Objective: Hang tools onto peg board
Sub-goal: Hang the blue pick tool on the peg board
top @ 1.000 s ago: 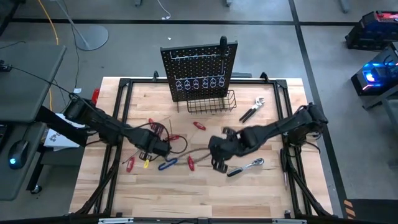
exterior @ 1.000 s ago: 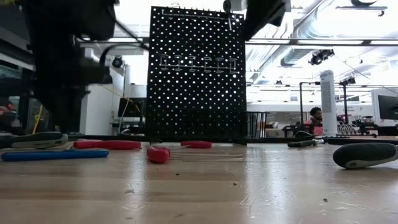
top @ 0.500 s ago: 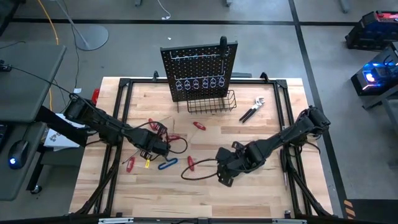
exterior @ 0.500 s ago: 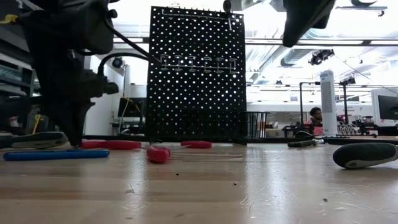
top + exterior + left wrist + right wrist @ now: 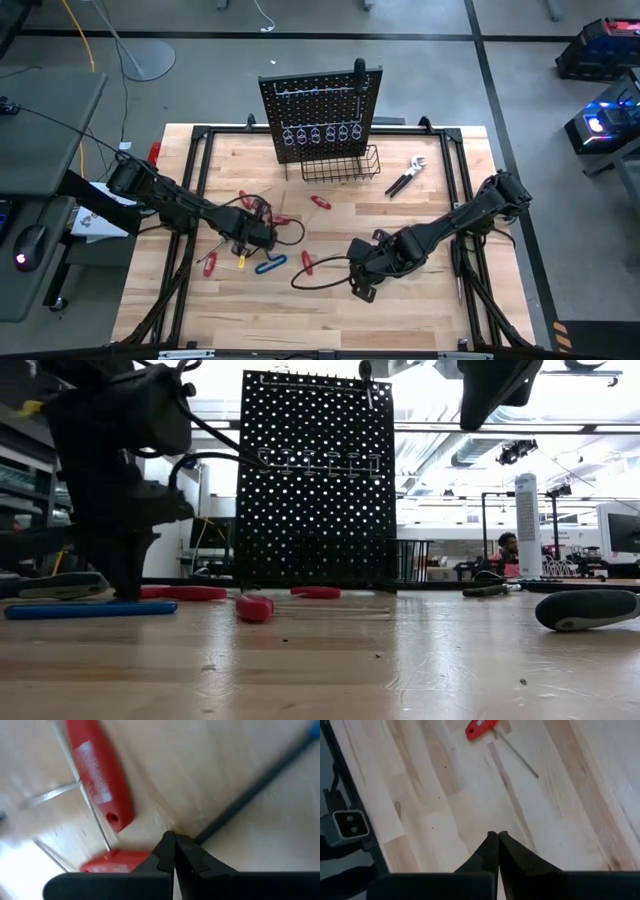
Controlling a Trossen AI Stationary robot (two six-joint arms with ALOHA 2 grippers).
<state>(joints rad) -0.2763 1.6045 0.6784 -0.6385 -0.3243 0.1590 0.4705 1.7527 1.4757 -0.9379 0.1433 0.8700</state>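
Since a sec ago the R arm swung back toward the front of the bench, and the ratchet that lay beside it no longer shows from above; L arm lowered to the bench. R pincer is shut, holding nothing, above bare wood w/ a red driver ahead of it. L pincer is shut too, empty, tips down among red drivers next to the blue key; peg board stands at the back edge, pliers to its right.
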